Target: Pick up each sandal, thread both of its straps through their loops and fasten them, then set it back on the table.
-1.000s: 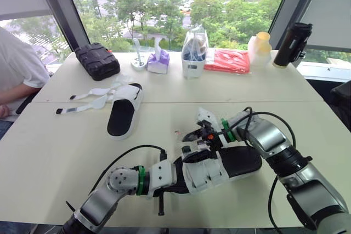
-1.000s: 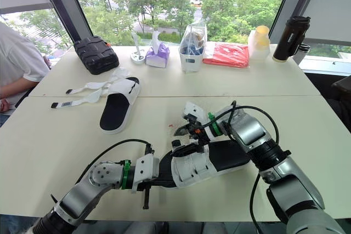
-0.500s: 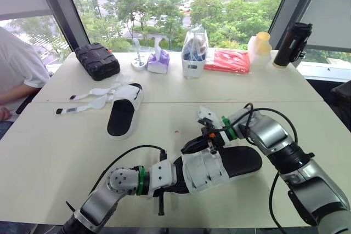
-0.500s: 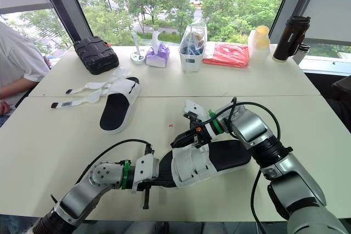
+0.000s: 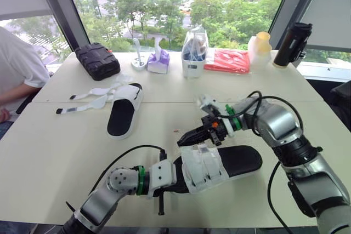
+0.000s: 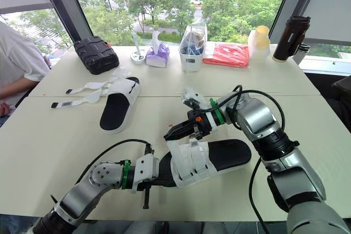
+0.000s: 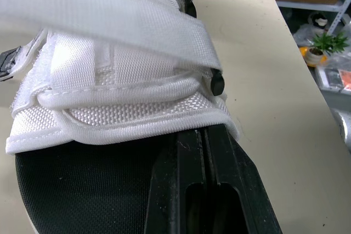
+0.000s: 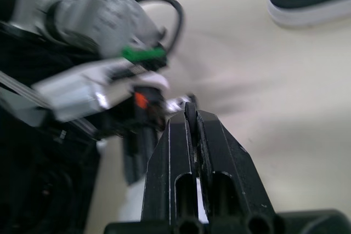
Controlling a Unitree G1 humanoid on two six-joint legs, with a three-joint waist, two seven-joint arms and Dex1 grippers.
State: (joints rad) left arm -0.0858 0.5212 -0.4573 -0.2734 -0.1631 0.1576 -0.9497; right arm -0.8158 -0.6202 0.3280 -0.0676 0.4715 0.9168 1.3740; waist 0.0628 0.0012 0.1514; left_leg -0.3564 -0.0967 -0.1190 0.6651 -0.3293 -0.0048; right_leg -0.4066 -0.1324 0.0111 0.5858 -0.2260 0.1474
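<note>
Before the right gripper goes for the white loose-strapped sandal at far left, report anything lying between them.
Nothing visible stands there. Between the right gripper and the white, black-soled sandal with loose straps lies bare cream table, save a tiny red speck; the second white sandal sits nearer the robot, off that line.

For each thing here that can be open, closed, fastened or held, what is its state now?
near sandal: one strap loose, held up.
far sandal: both straps loose, spread on the table.
left gripper: shut on near sandal.
right gripper: shut on a strap of near sandal, pulling it up.
black case: closed.
</note>
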